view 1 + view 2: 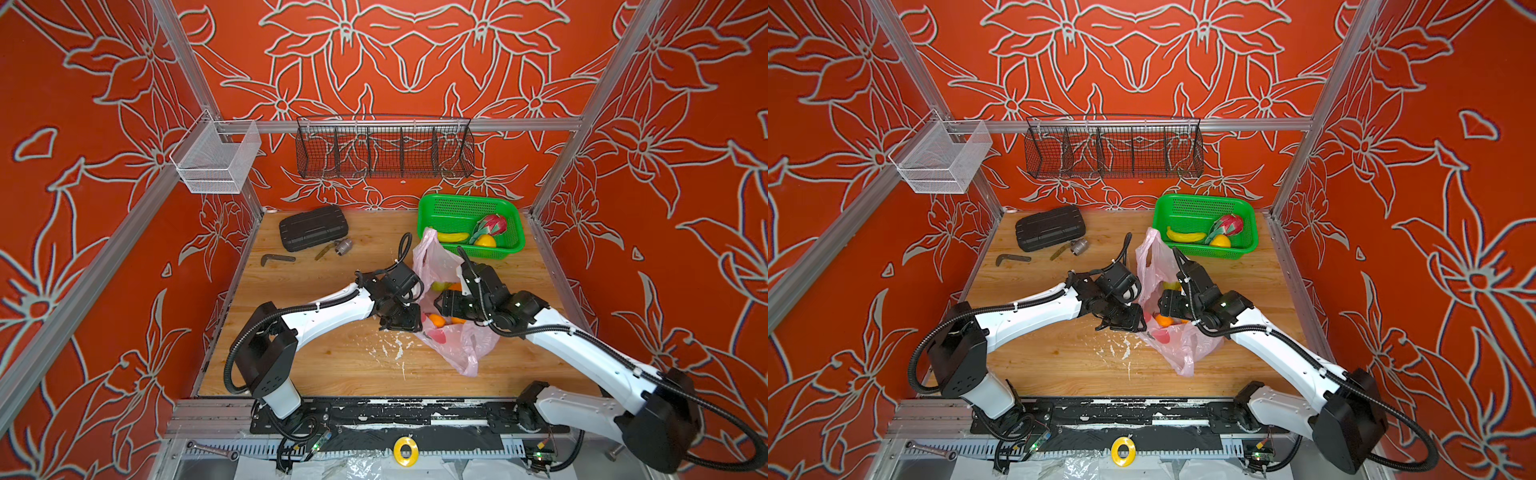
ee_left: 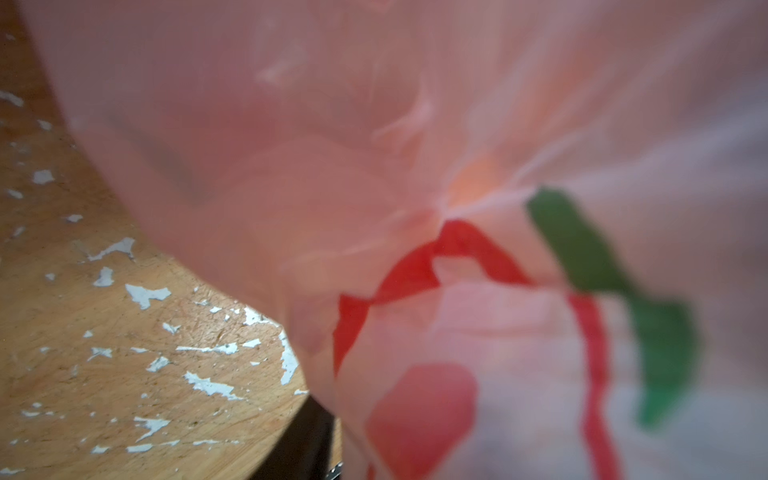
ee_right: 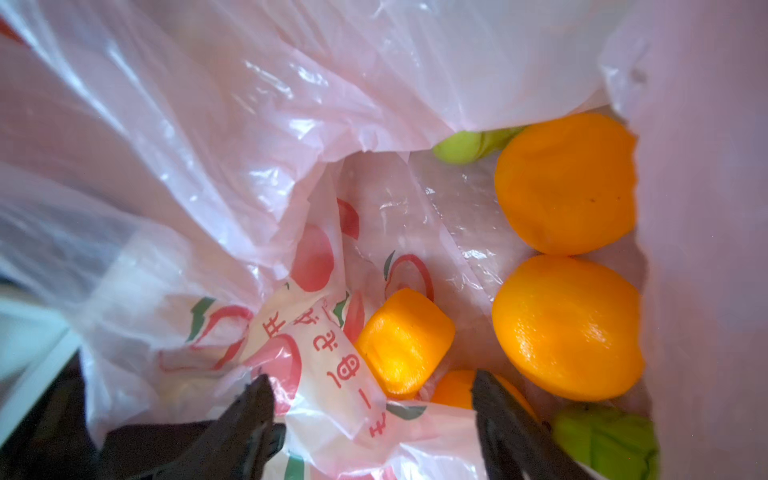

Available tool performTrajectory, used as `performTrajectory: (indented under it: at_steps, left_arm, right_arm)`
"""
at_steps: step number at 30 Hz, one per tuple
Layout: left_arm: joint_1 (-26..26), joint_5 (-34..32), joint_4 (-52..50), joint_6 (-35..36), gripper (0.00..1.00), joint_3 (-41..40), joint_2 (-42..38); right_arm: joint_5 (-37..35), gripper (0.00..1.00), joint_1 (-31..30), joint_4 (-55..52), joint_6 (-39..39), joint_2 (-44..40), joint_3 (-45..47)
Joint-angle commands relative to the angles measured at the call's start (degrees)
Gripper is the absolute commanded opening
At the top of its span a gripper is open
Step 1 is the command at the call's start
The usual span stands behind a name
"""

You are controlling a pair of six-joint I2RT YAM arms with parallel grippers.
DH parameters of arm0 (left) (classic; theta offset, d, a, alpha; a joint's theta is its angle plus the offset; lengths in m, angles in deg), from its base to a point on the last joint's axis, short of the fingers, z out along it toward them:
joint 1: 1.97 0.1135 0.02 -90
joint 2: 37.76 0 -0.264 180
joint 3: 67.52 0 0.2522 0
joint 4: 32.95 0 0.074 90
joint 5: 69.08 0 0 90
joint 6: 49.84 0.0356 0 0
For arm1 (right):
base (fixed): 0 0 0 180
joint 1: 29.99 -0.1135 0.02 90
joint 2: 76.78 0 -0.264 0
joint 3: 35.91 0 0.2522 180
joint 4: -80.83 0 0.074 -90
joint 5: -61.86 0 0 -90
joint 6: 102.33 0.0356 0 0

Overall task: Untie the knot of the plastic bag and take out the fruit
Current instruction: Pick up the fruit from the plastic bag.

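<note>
Two grippers to log. Right gripper [image 3: 370, 376] first: how do the jaws stand?

Wide apart, nothing clamped. Both black fingers [image 3: 249, 415] reach down inside the plastic bag [image 3: 208, 145], with the tips over a small orange piece [image 3: 405, 340] and the printed film beside it.

What lies past the tips?

An orange [image 3: 569, 328] sits near them, with a second orange [image 3: 565, 183] just beside it farther in. A third orange [image 3: 451, 390] is partly under one finger. A green fruit [image 3: 461, 145] shows half under a fold, and another green piece [image 3: 606, 440] lies at the frame edge.

Left gripper [image 1: 401, 322]?

Against the bag's side, opposite the right arm. Its wrist view is filled with blurred pink film, red and green print across it. Whether the jaws are closed on the plastic, I cannot tell.

Position of the bag?

Middle of the wooden surface [image 1: 332, 365], between the two arms in both top views. Its mouth is open upward and its far edge reaches the near rim of the green basket [image 1: 428, 208]. That basket holds a banana [image 1: 453, 237], a dragon fruit [image 1: 492, 226] and a yellow fruit [image 1: 485, 240]. A black case [image 1: 312, 227] lies well apart, far left.
</note>
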Motion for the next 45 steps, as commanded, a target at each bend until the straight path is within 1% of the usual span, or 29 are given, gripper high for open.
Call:
performTrajectory:
  at_steps: [1, 4, 5, 8, 10, 14, 19, 22, 25, 29, 32, 39, 45]
  left_arm:
    - [-0.17, -0.4, -0.55, -0.96, 0.3, -2.01, -0.92]
    - [-0.27, 0.58, -1.03, -0.77, 0.21, -2.8, -0.71]
    - [-0.21, 0.93, -1.15, -0.82, 0.2, -3.1, -0.61]
    - [-0.22, 1.22, -0.91, -1.17, 0.2, -4.68, -0.79]
    - [-0.21, 1.51, -0.52, -1.27, 0.19, -5.51, -0.81]
    - [-0.3, 2.4, -0.03, -1.2, 0.18, -5.66, 0.05]
    - [-0.56, 2.44, 0.5, -1.11, 0.18, -4.9, 0.79]
    - [-0.66, 2.0, 0.41, -1.08, 0.18, -4.59, 0.97]
    - [-0.65, 1.36, 0.33, -1.04, 0.18, -4.59, 0.83]
    - [-0.65, 0.39, 0.5, -1.2, 0.17, -5.2, 0.27]
    - [-0.63, 0.3, 0.41, -1.16, 0.17, -5.2, 0.23]
    - [-0.76, 0.2, 0.76, -1.17, 0.17, -4.94, 0.37]
    - [-0.67, -0.25, 0.85, -1.2, 0.17, -5.03, -0.04]
  right_arm:
    - [-1.34, 0.67, -0.66, 1.74, 0.93, 3.59, -0.06]
    - [-1.84, 0.65, -1.44, -0.08, -1.01, 7.04, -0.97]
    - [-2.25, 0.65, -1.75, -1.0, -1.37, 7.87, -1.23]
    - [-4.15, 0.66, -2.84, -2.67, -2.28, 9.77, -0.68]
    - [-4.38, 0.69, -3.49, -2.28, -3.02, 10.38, 0.38]
    - [-2.52, 0.76, -3.85, -1.71, -3.28, 11.7, 0.67]
    - [-4.38, 0.83, -4.13, -1.69, -3.14, 12.47, -0.15]
    - [-4.57, 0.86, -4.67, -1.87, -3.99, 13.65, -1.35]
    - [-6.35, 0.87, -6.15, -2.63, -5.64, 15.25, -2.27]
    - [-7.58, 0.82, -7.71, 1.2, -7.75, 15.6, -0.12]
    - [-7.5, 0.8, -7.82, 2.06, -8.31, 16.48, 0.32]
    - [-3.77, 0.73, -7.91, 4.77, -6.81, 20.11, 0.12]
    - [-4.38, 0.6, -7.88, 5.19, -5.27, 20.61, -0.01]
